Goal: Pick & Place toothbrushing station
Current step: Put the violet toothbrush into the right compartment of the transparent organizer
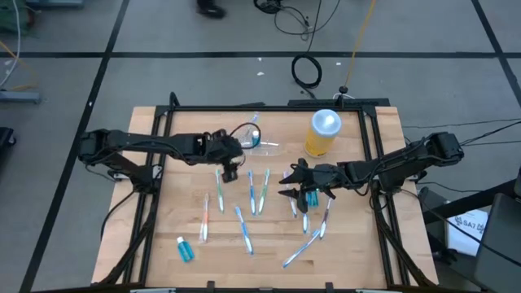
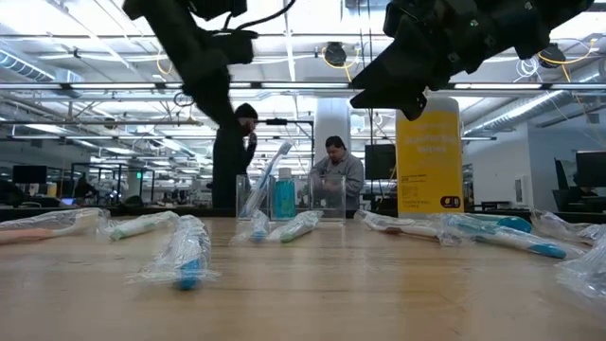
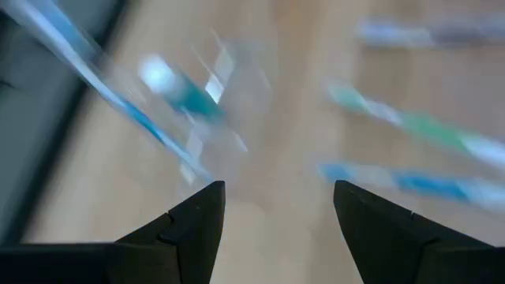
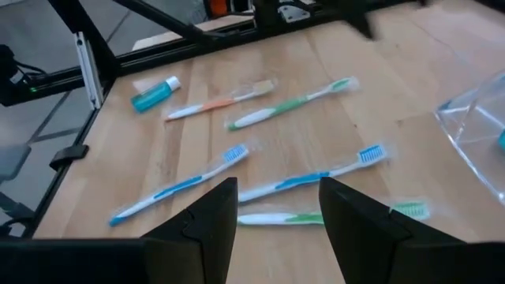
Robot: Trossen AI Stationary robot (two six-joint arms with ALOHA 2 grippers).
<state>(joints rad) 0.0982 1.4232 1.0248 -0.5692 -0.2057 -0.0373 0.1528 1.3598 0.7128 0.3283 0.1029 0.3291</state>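
Bench (image 1: 350,244) of pale wood fills a black frame, standing on a grey floor with dark seam lines and loose cables behind it. Wrapped toothbrushes (image 1: 259,192) lie scattered across the middle, and a small teal tube (image 1: 185,249) sits near the front left corner. In the low view the room beyond is a wide workshop with ceiling lights, monitors and two people (image 2: 333,175) at the far side.

The toothbrushing station (image 1: 248,136) is a clear plastic holder at the back of the bench, left of the yellow jar (image 1: 322,133) with its white lid. In the low view it stands upright, its long axis horizontal and its opening upward, with a toothbrush leaning inside it and a blue tube (image 2: 283,196).

The left gripper (image 1: 229,172) hangs just in front of the station, above the toothbrushes; its fingers (image 3: 189,229) are spread apart with nothing between them. The right gripper (image 1: 286,185) hovers over the middle of the bench in front of the jar, fingers (image 4: 355,221) parted and empty.
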